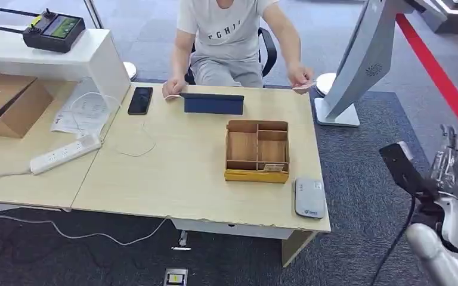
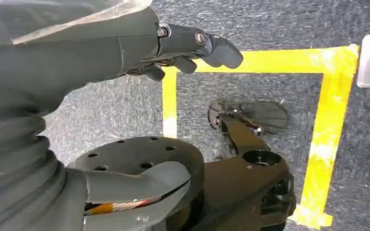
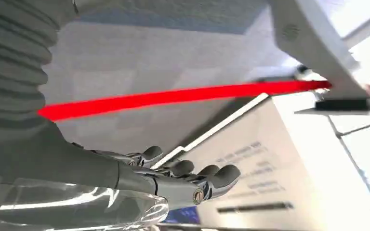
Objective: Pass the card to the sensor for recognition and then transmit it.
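At the lower right of the head view, the right hand [image 1: 453,158] is raised beside the surface [image 1: 173,167], its fingers apart and holding nothing; the right wrist view shows its fingers [image 3: 192,171] loosely extended with nothing between them. Seen from the left wrist view, the left hand [image 2: 192,48] hangs over grey carpet marked with yellow tape [image 2: 327,120], fingers slightly curled and apart, empty. Across the surface at the top centre sits a person [image 1: 229,36], who holds the card [image 1: 304,87] at the far right edge. Near the lower right of the surface lies the grey sensor [image 1: 309,197], just beside a wooden organiser box [image 1: 257,151]. A dark tablet [image 1: 213,103] stands before the person.
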